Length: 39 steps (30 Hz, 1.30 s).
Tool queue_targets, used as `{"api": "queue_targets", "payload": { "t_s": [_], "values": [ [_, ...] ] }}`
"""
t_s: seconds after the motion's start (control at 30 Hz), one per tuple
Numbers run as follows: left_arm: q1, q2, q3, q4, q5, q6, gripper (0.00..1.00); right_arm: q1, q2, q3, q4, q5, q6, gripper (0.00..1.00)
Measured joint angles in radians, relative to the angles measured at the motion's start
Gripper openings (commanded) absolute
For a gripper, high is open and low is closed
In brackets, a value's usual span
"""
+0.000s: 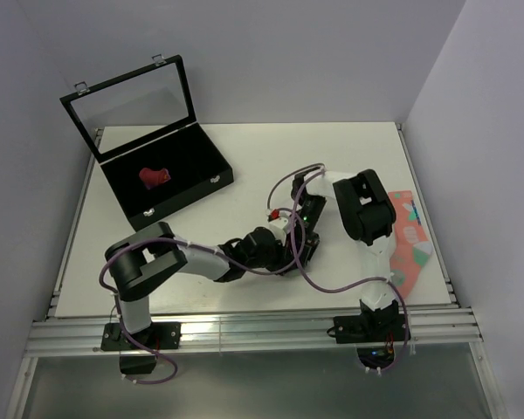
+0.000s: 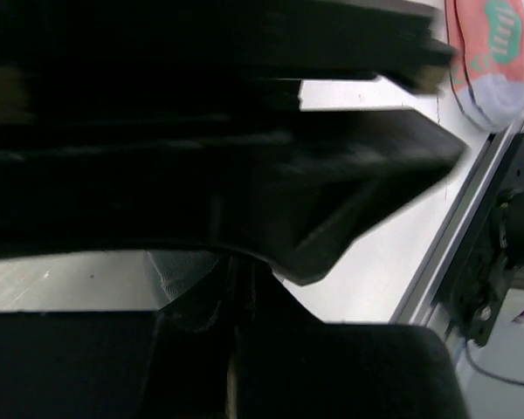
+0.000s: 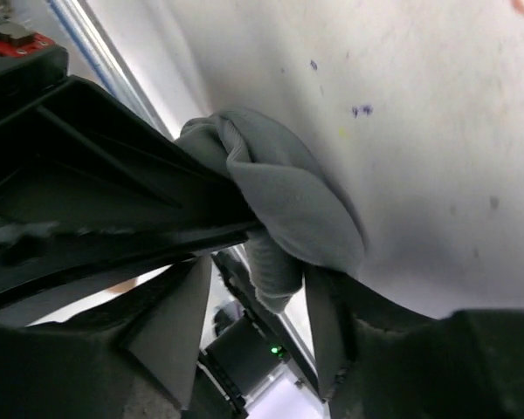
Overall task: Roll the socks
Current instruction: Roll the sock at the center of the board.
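Observation:
A grey sock point(image 3: 284, 196) is bunched into a wad just above the white table. In the right wrist view a black finger of the left gripper clamps it from the left. My right gripper point(image 3: 253, 323) is open, and the sock's ribbed end hangs between its fingers. In the left wrist view my left gripper point(image 2: 236, 271) is shut, with a bit of grey knit point(image 2: 185, 271) beside it. From above, both grippers meet at the table's middle, left gripper point(image 1: 284, 255) and right gripper point(image 1: 295, 234), hiding the grey sock. A red rolled sock point(image 1: 155, 176) lies in the black box.
The black box point(image 1: 196, 175) stands at the back left with its glass lid point(image 1: 131, 109) raised. A salmon-pink sock point(image 1: 410, 236) with teal and white patches lies along the table's right edge and shows as a salmon-pink sock point(image 2: 493, 52) in the left wrist view.

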<state>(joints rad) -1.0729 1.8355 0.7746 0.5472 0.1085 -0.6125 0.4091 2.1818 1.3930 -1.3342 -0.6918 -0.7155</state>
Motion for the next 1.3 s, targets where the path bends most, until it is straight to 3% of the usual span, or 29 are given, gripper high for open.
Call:
{"api": "queue_targets", "payload": {
  "t_s": [0.5, 0.83, 0.97, 1.17, 1.3],
  "values": [
    [0.014, 0.049, 0.135, -0.191, 0.014, -0.204, 0.0, -0.055, -0.258, -0.14, 0.38, 0.128, 0.206, 0.65],
    [0.02, 0.085, 0.193, -0.218, 0.067, -0.206, 0.0, -0.095, -0.353, -0.24, 0.489, 0.208, 0.292, 0.66],
    [0.028, 0.091, 0.196, -0.253, 0.093, -0.277, 0.0, -0.157, -0.413, -0.255, 0.561, 0.27, 0.347, 0.67],
    [0.037, 0.091, 0.193, -0.269, 0.113, -0.336, 0.0, -0.238, -0.489, -0.245, 0.633, 0.311, 0.379, 0.64],
    [0.043, 0.092, 0.196, -0.288, 0.145, -0.352, 0.0, -0.266, -0.533, -0.269, 0.661, 0.298, 0.354, 0.55]
  ]
}}
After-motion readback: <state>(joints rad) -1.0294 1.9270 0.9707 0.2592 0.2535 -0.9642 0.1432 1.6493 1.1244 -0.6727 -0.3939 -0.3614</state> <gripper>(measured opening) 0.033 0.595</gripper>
